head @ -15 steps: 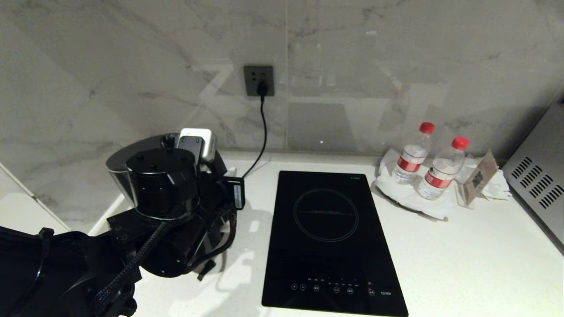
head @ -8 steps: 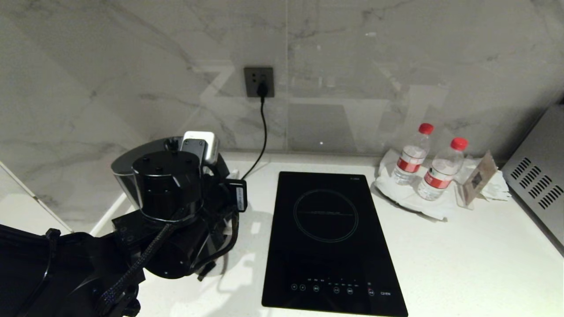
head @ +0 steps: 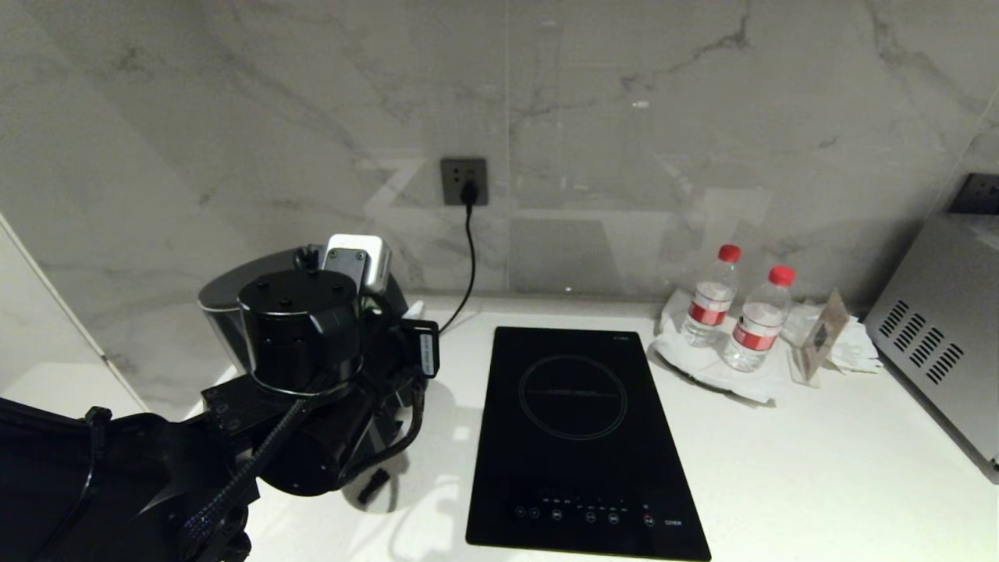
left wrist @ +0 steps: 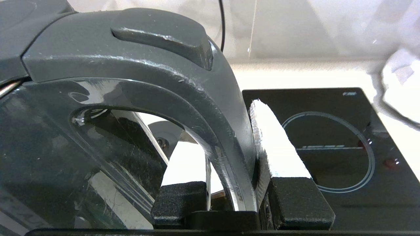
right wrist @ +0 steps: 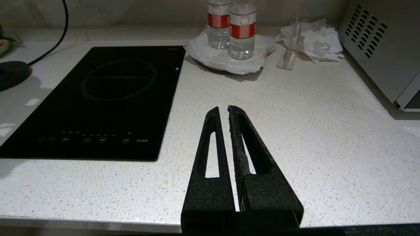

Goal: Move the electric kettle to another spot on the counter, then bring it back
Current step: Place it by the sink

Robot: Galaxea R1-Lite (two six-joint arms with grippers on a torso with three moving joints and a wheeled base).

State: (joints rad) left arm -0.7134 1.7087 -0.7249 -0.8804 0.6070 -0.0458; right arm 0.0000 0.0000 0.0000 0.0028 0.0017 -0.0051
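The electric kettle point(left wrist: 183, 88) is dark and glossy, with a loop handle that fills the left wrist view. My left gripper point(left wrist: 229, 157) is shut on that handle, one finger inside the loop and the white-padded finger point(left wrist: 275, 141) outside. In the head view my left arm covers most of the kettle point(head: 222, 293) at the counter's point(head: 819, 453) back left; only its lid rim shows. The right gripper point(right wrist: 223, 109) hangs shut and empty over the counter point(right wrist: 295, 131) near its front edge.
The black cooktop point(head: 577, 437) lies mid-counter. The round kettle base point(right wrist: 10, 73) sits bare at the left, its cord running up to the wall socket point(head: 463, 181). Two water bottles point(head: 734, 316) stand on tissue at the back right, beside a silver appliance point(head: 936, 336).
The head camera has moved, so the whole scene has slid down in the picture. Against the wall and counter edge, the held kettle and my left arm sit higher than before. The grip is unchanged.
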